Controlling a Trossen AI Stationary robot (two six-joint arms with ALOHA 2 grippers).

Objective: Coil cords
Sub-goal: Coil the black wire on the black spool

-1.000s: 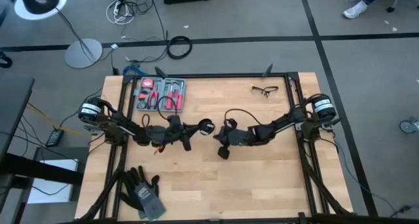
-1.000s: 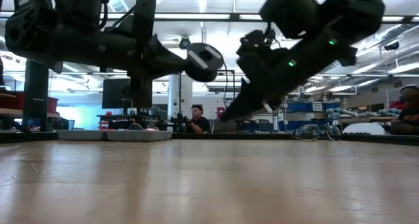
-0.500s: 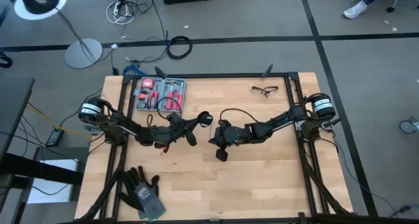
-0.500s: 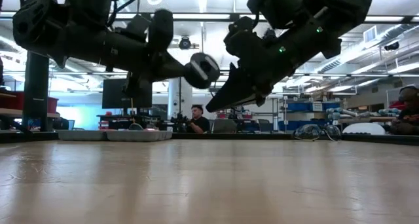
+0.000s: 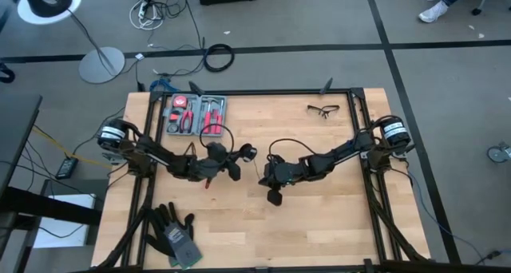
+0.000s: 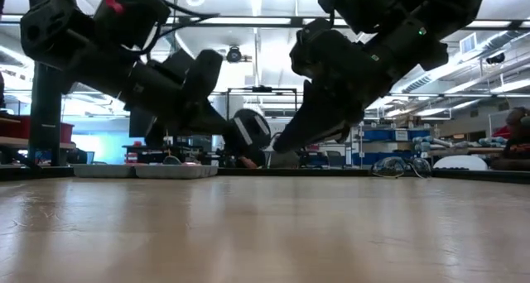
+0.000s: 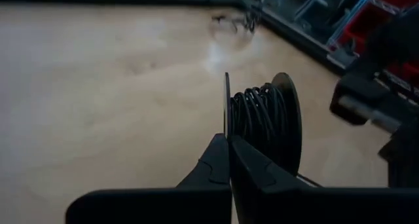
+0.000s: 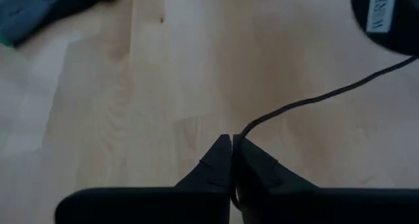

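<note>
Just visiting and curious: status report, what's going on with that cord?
Left gripper shut on spool. Right gripper shut on cord. Both above table; nothing in the way.

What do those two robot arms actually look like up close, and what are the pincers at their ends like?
Both arms are dark, jointed and slim, each with a black-and-white round motor housing at its base by the table's edge. The left gripper and right gripper each end in two flat black fingers tapering to points. Small green lights dot the right arm, and thin black cables run along both.

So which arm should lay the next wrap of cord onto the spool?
Right. The right gripper pinches the loose cord, free to guide it. The left gripper is busy gripping the spool.
</note>
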